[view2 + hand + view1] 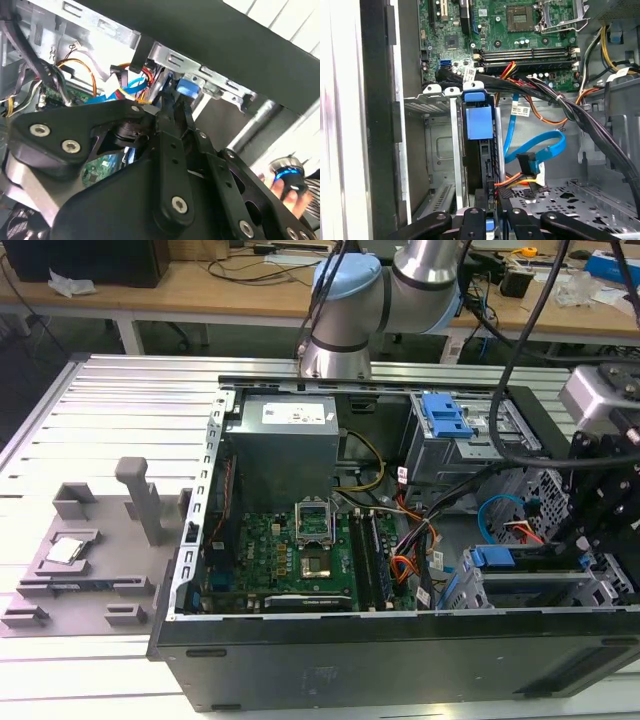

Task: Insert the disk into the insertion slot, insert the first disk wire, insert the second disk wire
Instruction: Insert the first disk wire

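Disk (479, 122) standing edge-on in the insertion slot (437, 150), my end effector (492, 220) closed on its near edge
I gripped the disk by its blue frame, so that it stayed parallel to the slot's sheet-metal walls; it sat deep in that bay, apparently almost home, with the loose blue cable (540, 150) just beside it

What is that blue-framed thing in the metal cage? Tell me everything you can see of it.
The disk shows edge-on: a bright blue plastic frame, tabbed at the end nearest the green circuit board, on a dark body. It stands between the silver walls of the insertion slot, beside blue and orange cables. The gripper is at its other end. Its label is hidden.
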Motion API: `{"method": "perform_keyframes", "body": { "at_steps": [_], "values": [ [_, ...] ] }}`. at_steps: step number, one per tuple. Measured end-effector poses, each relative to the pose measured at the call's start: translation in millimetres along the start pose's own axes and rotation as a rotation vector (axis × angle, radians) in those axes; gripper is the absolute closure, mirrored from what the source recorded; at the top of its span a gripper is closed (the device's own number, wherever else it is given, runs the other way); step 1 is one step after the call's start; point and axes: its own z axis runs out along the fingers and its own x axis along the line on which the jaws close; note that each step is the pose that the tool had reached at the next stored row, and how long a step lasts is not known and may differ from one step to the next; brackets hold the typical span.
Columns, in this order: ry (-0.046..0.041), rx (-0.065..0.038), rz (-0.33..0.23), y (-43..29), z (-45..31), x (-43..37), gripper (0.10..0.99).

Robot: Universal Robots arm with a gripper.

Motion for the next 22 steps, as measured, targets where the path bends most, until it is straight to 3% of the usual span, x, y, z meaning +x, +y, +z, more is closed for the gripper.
{"method": "perform_keyframes", "body": {
  "at_steps": [4, 5, 8, 22],
  "values": [
    [0.0004, 0.001, 0.0, 1.1, -22.0, -0.1, 0.863],
    [0.0002, 0.001, 0.0, 1.2, -25.2, -0.1, 0.929],
    [0.0004, 0.001, 0.0, 1.9, -39.0, -0.1, 0.98],
    [0.0001, 0.001, 0.0, 2.0, -40.9, -0.1, 0.98]
  ]
}}
